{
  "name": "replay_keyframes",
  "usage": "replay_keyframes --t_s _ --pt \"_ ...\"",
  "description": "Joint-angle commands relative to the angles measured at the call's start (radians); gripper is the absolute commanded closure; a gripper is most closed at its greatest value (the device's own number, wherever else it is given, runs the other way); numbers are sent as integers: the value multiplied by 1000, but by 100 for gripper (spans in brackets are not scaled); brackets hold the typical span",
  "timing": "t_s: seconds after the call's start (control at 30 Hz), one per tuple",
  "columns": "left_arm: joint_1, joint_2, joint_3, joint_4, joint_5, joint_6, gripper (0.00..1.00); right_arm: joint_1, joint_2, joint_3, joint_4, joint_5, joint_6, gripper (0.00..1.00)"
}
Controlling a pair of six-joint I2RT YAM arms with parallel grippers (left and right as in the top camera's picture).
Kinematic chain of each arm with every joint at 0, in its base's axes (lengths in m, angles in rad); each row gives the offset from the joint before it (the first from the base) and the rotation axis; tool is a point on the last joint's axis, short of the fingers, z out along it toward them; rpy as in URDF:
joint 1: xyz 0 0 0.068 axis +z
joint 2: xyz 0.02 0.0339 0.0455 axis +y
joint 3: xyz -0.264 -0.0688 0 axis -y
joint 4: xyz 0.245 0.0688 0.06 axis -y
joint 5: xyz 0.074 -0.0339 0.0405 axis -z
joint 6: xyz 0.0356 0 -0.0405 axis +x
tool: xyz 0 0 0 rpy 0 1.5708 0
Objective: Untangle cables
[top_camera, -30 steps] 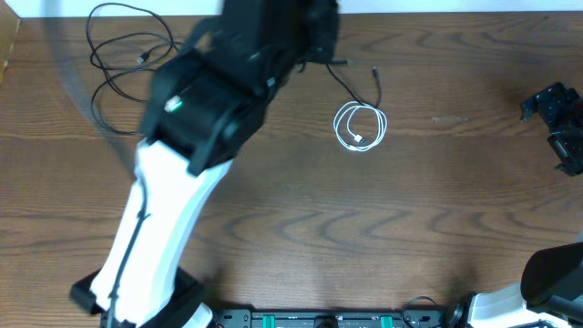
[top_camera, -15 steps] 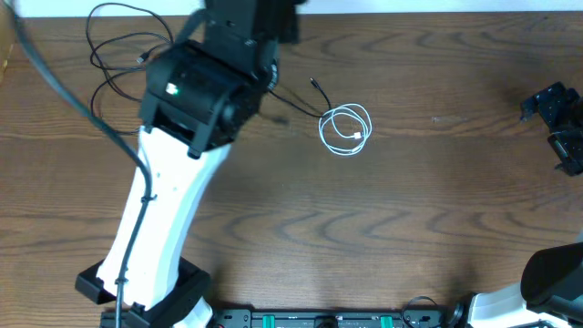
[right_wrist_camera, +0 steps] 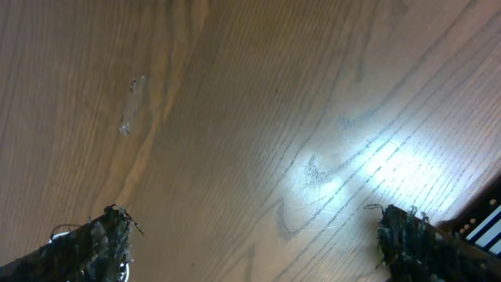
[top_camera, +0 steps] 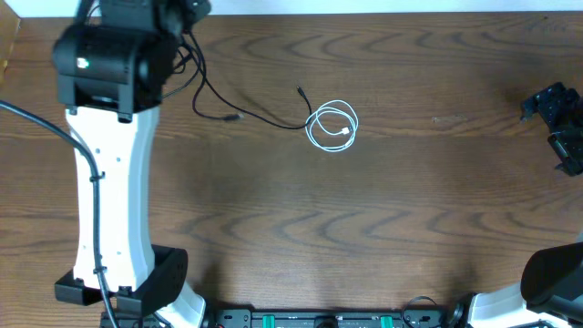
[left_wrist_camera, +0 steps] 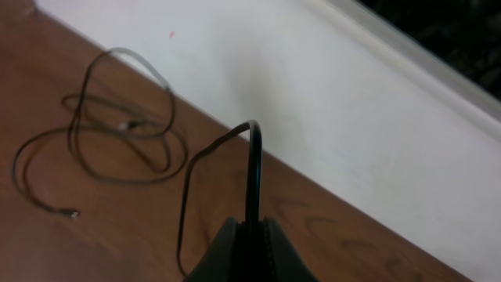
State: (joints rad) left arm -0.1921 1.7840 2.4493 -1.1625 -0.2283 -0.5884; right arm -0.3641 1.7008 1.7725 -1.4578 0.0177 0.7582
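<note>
In the left wrist view my left gripper (left_wrist_camera: pixel 250 229) is shut on a black cable (left_wrist_camera: pixel 252 157), which rises from the jaws and bends back down to the table. A second black cable (left_wrist_camera: pixel 129 124) lies in loose loops by the far edge. From overhead, the left arm (top_camera: pixel 114 55) covers the far left corner, and the held black cable (top_camera: pixel 264 120) trails right across the wood to the white cable (top_camera: pixel 332 128), which is coiled in a small ring. My right gripper (right_wrist_camera: pixel 258 247) is open over bare wood at the far right (top_camera: pixel 560 128).
A white wall strip (left_wrist_camera: pixel 329 102) runs along the table's far edge just beyond the left gripper. The left arm's thick black base cable (top_camera: pixel 55 128) hangs beside its white link. The arm bases sit along the near edge.
The left arm has swung left into the far left corner, pulling the black cable with it. The white coil has slid a little to the left. The right arm has not moved.
</note>
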Motion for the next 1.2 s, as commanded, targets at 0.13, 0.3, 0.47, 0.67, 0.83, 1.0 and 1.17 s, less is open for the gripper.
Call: replay_keyframes --t_s 0.13,0.3,0.47,0.67,0.83,1.0,1.17 --pt "143 4 4 -134 -37 -35 83 1 -1 0 -1 5 11 1" --pt "179 29 4 -212 -33 -34 8 1 -1 0 -1 5 11 1" --pt "179 45 2 -272 69 -34 7 1 -1 0 -1 5 11 1" --pt "161 88 1 -333 261 39 7 1 -1 0 -1 5 11 1" --pt "95 172 -6 -407 293 42 7 1 -1 0 -1 5 11 1" --pt "12 284 -7 -441 293 45 7 1 -1 0 -1 5 11 1" --pt "-49 392 -7 -440 299 -97 7 1 -1 0 -1 5 11 1"
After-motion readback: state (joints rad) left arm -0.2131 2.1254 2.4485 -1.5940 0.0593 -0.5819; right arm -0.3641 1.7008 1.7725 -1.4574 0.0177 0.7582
